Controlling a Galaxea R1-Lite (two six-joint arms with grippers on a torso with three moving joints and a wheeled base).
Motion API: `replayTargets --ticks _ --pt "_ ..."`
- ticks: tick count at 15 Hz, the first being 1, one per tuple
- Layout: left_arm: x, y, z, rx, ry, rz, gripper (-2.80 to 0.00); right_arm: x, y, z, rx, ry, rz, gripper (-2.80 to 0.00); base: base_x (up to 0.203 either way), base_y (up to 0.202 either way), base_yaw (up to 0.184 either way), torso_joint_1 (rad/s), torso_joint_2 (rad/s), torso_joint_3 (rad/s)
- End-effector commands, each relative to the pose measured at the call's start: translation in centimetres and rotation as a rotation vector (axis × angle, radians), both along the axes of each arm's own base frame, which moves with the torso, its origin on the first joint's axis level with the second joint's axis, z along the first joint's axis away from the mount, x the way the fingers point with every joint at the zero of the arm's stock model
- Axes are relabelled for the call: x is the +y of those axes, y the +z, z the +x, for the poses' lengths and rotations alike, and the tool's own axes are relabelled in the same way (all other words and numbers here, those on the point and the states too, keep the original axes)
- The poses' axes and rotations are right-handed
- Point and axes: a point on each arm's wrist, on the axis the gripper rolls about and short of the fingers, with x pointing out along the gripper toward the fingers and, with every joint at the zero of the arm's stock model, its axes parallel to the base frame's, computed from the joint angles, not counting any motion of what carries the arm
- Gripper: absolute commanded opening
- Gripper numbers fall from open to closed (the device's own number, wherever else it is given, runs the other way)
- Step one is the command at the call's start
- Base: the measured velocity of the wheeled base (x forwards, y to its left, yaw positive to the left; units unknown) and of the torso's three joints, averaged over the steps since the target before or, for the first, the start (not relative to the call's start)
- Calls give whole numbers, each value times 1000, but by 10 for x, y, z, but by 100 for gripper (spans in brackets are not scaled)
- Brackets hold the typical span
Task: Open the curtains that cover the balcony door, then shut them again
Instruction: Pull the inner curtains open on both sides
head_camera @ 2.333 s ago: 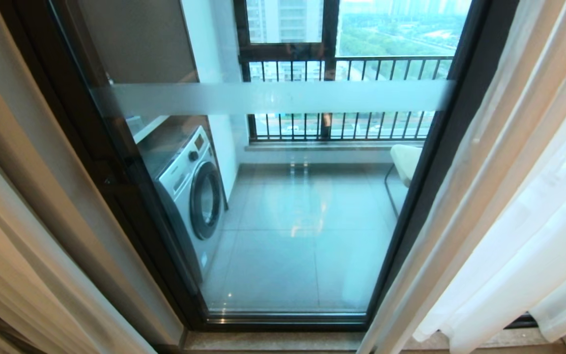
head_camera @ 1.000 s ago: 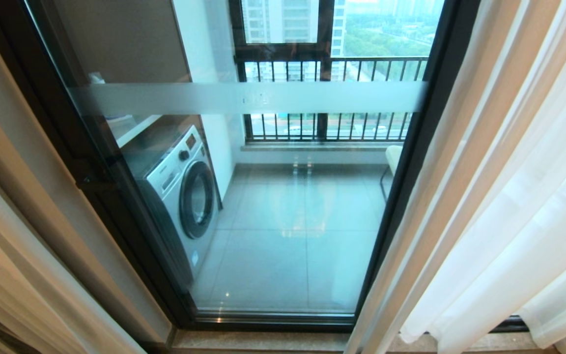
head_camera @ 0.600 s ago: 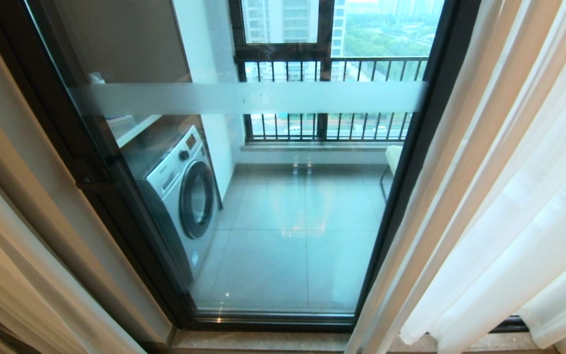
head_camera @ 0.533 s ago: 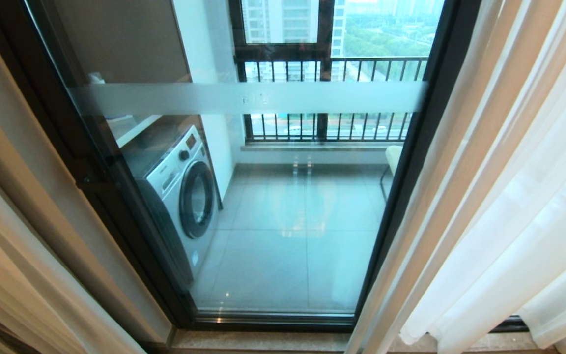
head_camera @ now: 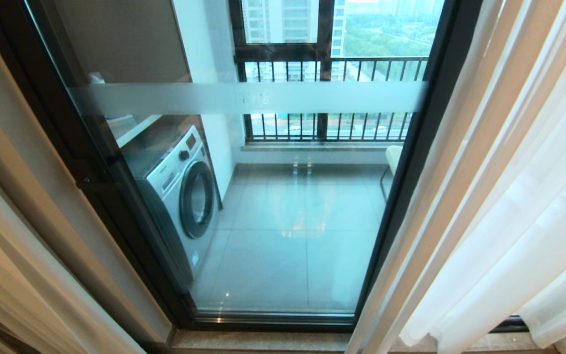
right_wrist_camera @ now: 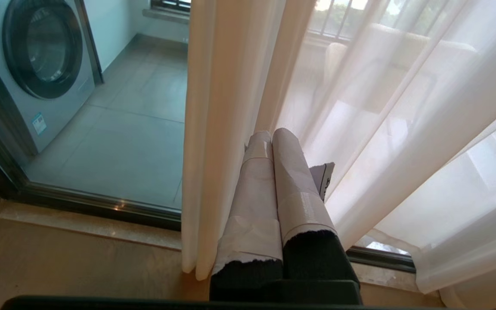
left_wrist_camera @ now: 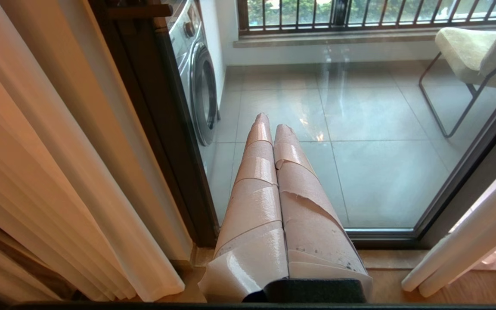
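Note:
The sheer white curtains (head_camera: 509, 196) hang gathered in long folds at the right, leaving the balcony door (head_camera: 283, 221) uncovered. The door's glass carries a frosted stripe (head_camera: 253, 97) and sits in a dark frame (head_camera: 410, 172). Neither gripper shows in the head view. In the right wrist view my right gripper (right_wrist_camera: 271, 134) is shut and empty, its taped fingers low and right against the curtains (right_wrist_camera: 403, 107), beside their leading fold (right_wrist_camera: 213, 129). My left gripper (left_wrist_camera: 271, 121) is shut and empty too, pointing at the lower door glass (left_wrist_camera: 360, 150).
Thick beige drapes (head_camera: 13, 221) hang at the left (left_wrist_camera: 37, 150). Behind the glass stand a washing machine (head_camera: 184, 191), a padded chair (left_wrist_camera: 467, 51) and a black railing (head_camera: 337, 69). A stone threshold (head_camera: 263, 340) runs under the door.
About two seconds ago the whole head view shifted a little, so the camera moved. Over the last second nothing has visibly changed.

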Motion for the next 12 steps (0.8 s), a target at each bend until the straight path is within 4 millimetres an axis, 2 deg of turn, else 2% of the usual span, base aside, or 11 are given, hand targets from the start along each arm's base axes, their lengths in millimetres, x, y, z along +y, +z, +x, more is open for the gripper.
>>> replayTargets --ticks 1,7,9,12 --pt "0 0 0 -1 -1 0 -280 0 5 -1 -21 2 -3 -280 0 0 0 0 0 0" --pt "0 0 0 0 0 1 -280 2 41 -11 -74 87 -2 -280 0 0 0 0 0 0" --pt "0 0 0 -1 1 0 -280 3 58 -7 -59 118 -2 -280 0 0 0 0 0 0" --pt "0 0 0 -1 1 1 -280 3 90 10 -36 197 0 -280 0 0 0 0 0 0"
